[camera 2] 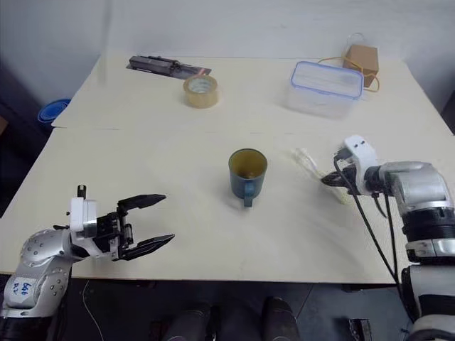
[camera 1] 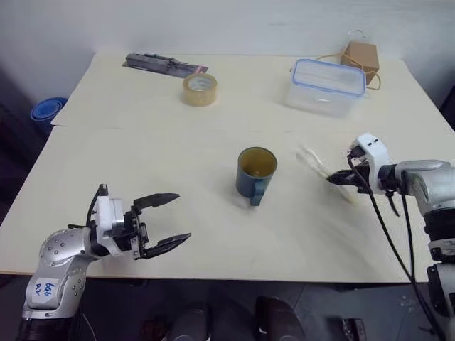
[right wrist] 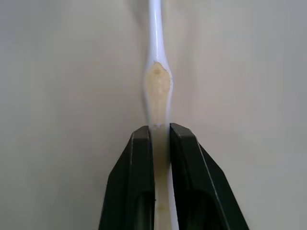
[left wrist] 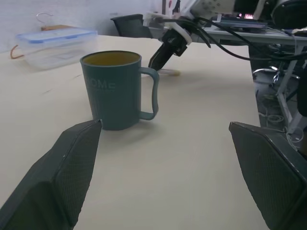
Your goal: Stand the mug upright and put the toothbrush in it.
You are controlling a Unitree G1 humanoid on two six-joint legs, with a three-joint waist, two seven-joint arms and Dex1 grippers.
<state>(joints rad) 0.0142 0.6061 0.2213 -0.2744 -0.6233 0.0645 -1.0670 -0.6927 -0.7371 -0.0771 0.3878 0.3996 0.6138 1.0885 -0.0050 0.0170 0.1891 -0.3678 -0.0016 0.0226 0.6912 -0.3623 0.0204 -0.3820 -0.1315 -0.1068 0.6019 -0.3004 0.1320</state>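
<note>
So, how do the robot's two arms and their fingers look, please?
Both arms are silver-grey metal with white wrist housings. The left gripper and right gripper each have two black fingers with finely textured pads. Black cables run along the right arm. The left arm carries a white handwritten label.

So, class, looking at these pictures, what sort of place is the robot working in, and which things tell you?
Probably an office or lab workroom. A plain pale table carries everyday test items such as a tape roll and a lidded plastic box, and the left wrist view shows desks with screens and cables behind.
</note>
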